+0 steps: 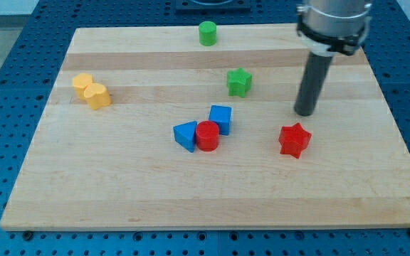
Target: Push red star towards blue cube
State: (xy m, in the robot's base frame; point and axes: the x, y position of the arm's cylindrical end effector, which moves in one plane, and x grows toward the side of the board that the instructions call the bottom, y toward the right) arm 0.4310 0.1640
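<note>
Right of the frame's centre on the pale wooden tabletop (119, 192), my tip (305, 112) stands just above the red star block (294, 139), well right of the blue cube block (221, 117); no jaws exist here.

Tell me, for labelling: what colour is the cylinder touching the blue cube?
Red, seen in the camera view, wedged between the blue cube and a blue triangular block.

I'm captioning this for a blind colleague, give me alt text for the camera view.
My tip rests on a wooden board just above the red star, with the blue cube to its left beside a red cylinder and blue triangular block.
</note>
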